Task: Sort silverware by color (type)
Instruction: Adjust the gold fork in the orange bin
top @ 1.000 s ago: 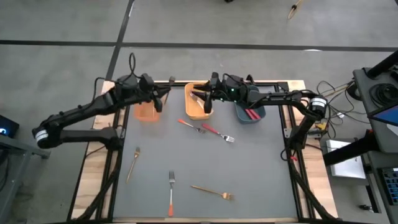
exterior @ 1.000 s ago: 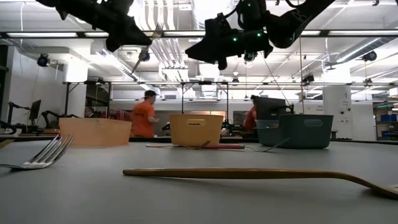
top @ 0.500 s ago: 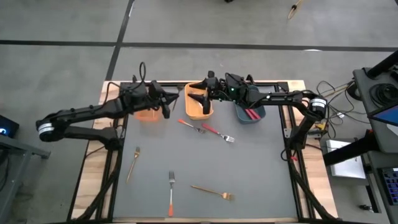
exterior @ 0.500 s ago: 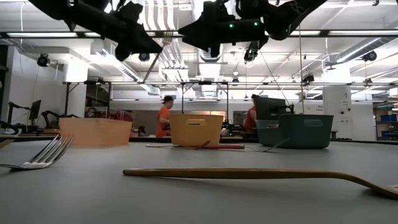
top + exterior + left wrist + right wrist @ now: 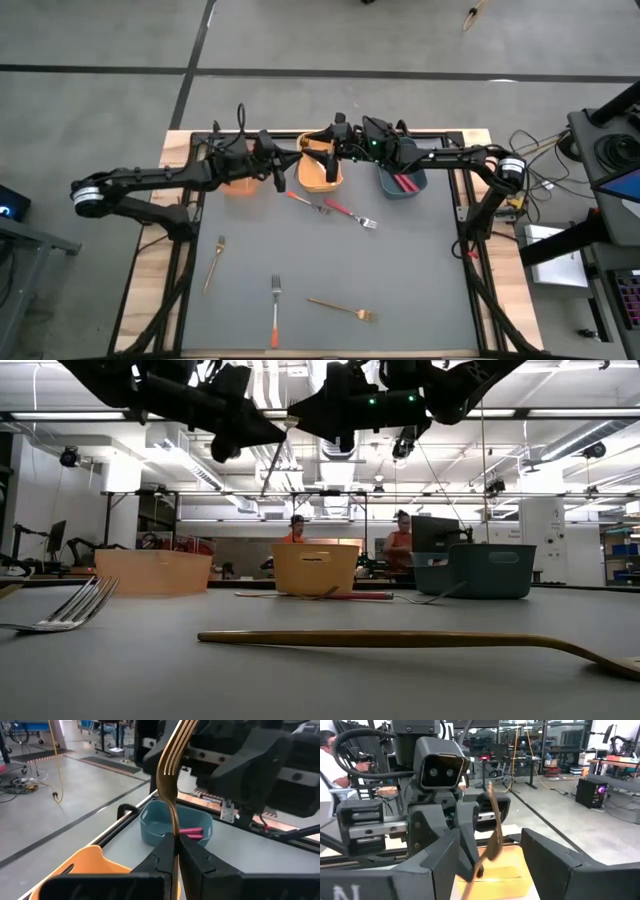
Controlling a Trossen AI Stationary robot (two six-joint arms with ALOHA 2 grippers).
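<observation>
The left gripper (image 5: 283,163) is clamped on a gold fork (image 5: 172,780), held by its handle with the tines pointing up and away toward the right arm. In the high view this gripper sits at the 9 o'clock edge of the yellow bin (image 5: 321,165), between it and the orange bin (image 5: 238,180). The right gripper (image 5: 330,160) stands wide, empty, over the yellow bin, directly facing the left one; the fork's long axis is mostly upright, tines nearest the right jaws (image 5: 492,837). The likely handover or drop turns on this: the fork tip lies at or just between the open right fingers, though contact cannot be confirmed.

Compared with a second ago, the left arm has swung from over the orange bin toward 3 o'clock, closing on the yellow bin, and the right jaws have widened.

Other forks remain on the table (image 5: 330,260): two near centre (image 5: 335,207), three toward 6 o'clock.
</observation>
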